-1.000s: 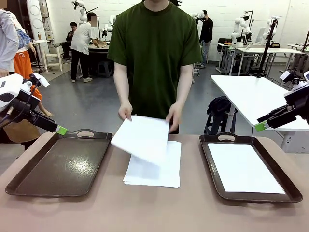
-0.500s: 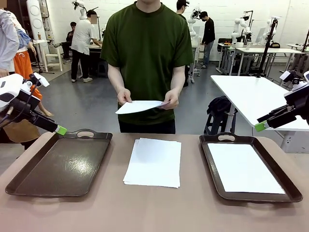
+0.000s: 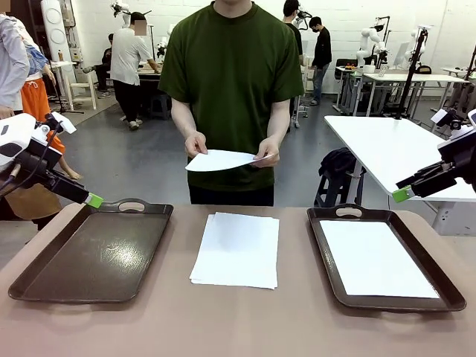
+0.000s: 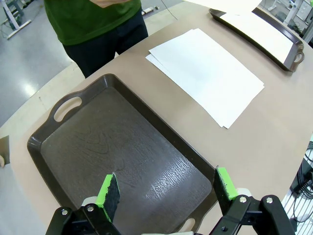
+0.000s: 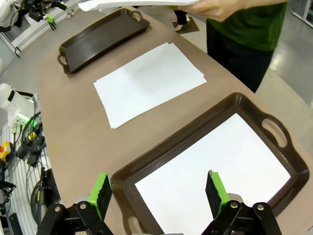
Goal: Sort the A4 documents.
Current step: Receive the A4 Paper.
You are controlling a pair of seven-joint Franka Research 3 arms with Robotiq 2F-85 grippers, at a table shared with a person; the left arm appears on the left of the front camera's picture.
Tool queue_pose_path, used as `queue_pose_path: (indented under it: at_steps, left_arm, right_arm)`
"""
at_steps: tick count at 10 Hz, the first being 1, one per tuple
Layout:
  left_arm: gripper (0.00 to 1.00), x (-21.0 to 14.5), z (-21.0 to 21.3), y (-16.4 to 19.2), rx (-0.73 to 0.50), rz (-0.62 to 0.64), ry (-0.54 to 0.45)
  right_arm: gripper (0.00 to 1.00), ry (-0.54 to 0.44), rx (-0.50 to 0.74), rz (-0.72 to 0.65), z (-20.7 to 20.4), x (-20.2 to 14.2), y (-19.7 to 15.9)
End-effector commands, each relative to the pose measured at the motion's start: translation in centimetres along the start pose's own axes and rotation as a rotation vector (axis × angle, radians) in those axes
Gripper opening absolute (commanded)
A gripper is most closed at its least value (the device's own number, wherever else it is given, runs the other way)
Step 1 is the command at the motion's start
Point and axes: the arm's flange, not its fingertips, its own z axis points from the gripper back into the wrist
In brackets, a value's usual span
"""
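A small stack of white A4 documents [image 3: 236, 250] lies on the table's middle, between two dark brown trays; the stack [image 4: 207, 73] [image 5: 146, 81] appears in both wrist views. The person across the table holds one sheet [image 3: 221, 160] [image 5: 132, 4] flat at waist height in both hands. Another sheet [image 3: 375, 258] [image 5: 222, 166] lies in the right tray [image 3: 324, 245]. The left tray [image 3: 44, 260] [image 4: 54, 147] holds nothing. My left gripper [image 4: 166, 188] hangs open above the left tray's near end. My right gripper [image 5: 157, 188] hangs open above the right tray.
The brown table [image 3: 238, 327] runs to its rounded front edge with bare room ahead of the stack. A white table [image 3: 387, 149] stands behind on the right. Other people stand far back in the room.
The person lifted a sheet off the stack from just above the table up to waist height, then shifted it slightly right. Both arms stayed still.
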Motion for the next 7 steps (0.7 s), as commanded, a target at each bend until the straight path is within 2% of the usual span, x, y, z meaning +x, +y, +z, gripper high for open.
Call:
queue_pose_path:
  at_steps: [1,7]
  left_arm:
    - [1.0,-0.18,-0.08,0.34,-0.002,-0.007,-0.012]
    - [1.0,-0.18,-0.08,0.34,-0.002,-0.007,-0.012]
  right_arm:
    - [1.0,-0.003,-0.01,0.007,-0.17,-0.01,0.02]
    - [1.0,-0.003,-0.01,0.007,-0.17,-0.01,0.02]
